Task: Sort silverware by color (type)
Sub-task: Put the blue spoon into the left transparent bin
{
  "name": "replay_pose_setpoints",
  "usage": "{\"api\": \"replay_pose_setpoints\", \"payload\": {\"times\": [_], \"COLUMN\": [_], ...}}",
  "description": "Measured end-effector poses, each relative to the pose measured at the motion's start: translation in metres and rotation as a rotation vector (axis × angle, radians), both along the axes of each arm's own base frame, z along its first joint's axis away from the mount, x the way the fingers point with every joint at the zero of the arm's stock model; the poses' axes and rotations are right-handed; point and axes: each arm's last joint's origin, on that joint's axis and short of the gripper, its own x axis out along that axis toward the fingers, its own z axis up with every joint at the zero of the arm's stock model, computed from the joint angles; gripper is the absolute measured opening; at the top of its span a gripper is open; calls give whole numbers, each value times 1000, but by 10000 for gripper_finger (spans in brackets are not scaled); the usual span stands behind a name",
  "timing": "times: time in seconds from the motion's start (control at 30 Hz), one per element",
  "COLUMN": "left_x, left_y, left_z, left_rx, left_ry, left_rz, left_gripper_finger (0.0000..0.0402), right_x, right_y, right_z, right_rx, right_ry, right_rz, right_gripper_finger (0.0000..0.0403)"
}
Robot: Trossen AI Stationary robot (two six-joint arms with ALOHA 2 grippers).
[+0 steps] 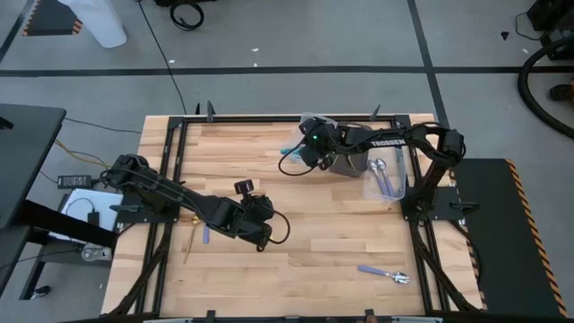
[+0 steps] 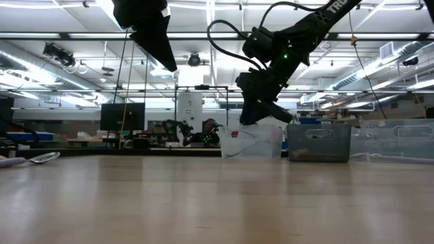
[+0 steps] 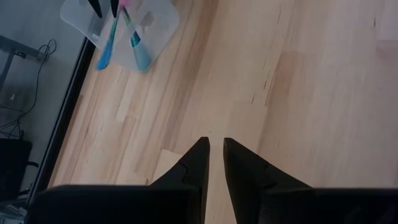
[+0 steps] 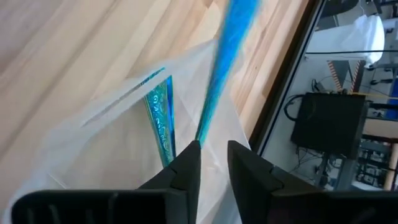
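worktop (image 1: 296, 260) | R claw (image 4: 211, 149) over clear tray (image 4: 93, 143), blue spoon (image 4: 227, 56) just let go, jaws look to be easing | L claw (image 3: 214, 146) idle mid-worktop, near-closed, empty | tip: see that spoon lands in tray w/ other blue (image 4: 160, 115)

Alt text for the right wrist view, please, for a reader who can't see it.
The right end effector hangs over a clear plastic tray, a blurred blue spoon handle falling from between its two dark fingers. A teal patterned spoon handle already lies in the tray, with the wooden table beyond.
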Motion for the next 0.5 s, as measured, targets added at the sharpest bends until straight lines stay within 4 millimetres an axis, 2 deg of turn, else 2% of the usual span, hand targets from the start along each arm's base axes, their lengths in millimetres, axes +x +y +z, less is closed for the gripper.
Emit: {"api": "replay_pose_setpoints", "payload": {"times": [0.17, 0.3, 0.5], "left_x": [0, 0, 3], "left_y": [0, 0, 6], "left_z": [0, 0, 0], "left_rx": [0, -1, 19], "left_ry": [0, -1, -16], "left_rz": [0, 0, 27], "left_gripper_finger": [55, 55, 55], "right_x": [1, 4, 2], "right_y": [1, 6, 18], "right_z": [0, 3, 22], "right_rx": [4, -83, -85], "right_ry": [-10, 4, -71], "right_rz": [5, -15, -53], "right_gripper_finger": [107, 112, 108]}}
